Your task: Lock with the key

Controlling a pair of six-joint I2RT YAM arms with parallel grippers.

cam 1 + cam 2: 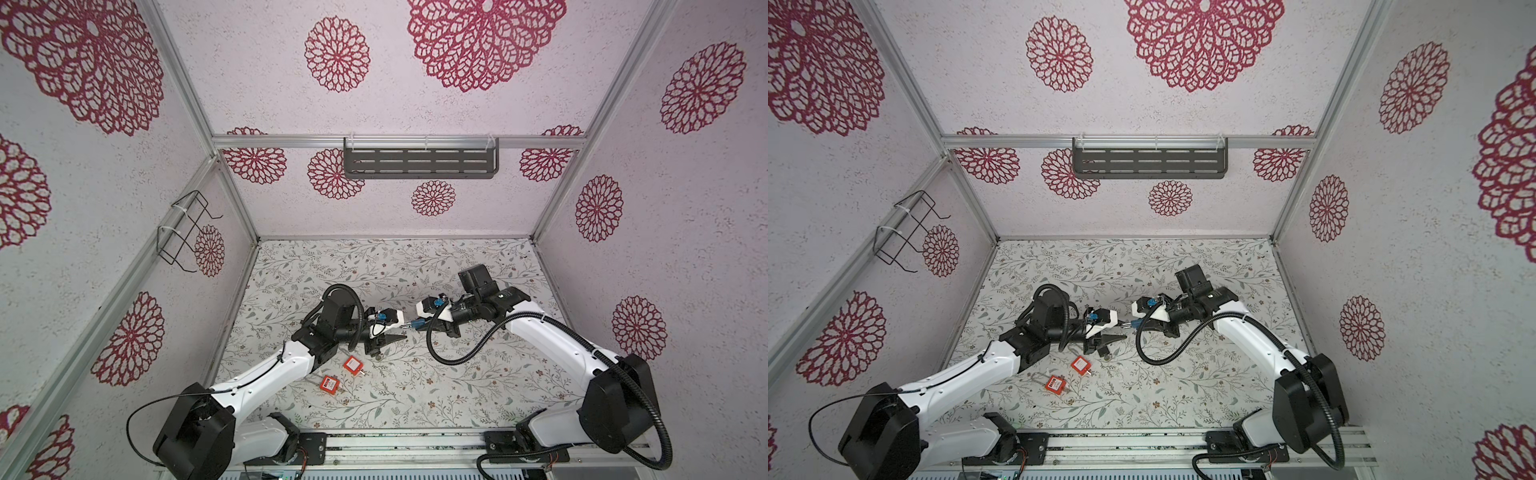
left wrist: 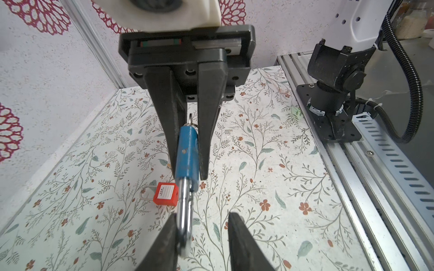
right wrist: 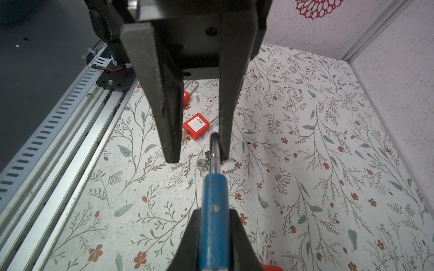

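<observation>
Right gripper [image 3: 213,212] clamps blue padlock [image 3: 212,192]; left gripper [image 2: 202,217] spread around shackle [image 2: 184,211]

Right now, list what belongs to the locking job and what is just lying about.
Job: blue padlock, gripped by the right tool; left tool, open around its shackle.
Lying about: three red padlocks; small silver pieces on the table, unidentifiable.

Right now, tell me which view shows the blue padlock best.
Left wrist: the blue padlock shows end to end, body and shackle. Right wrist shows it close but cut off; both top views show only a small speck.
</observation>
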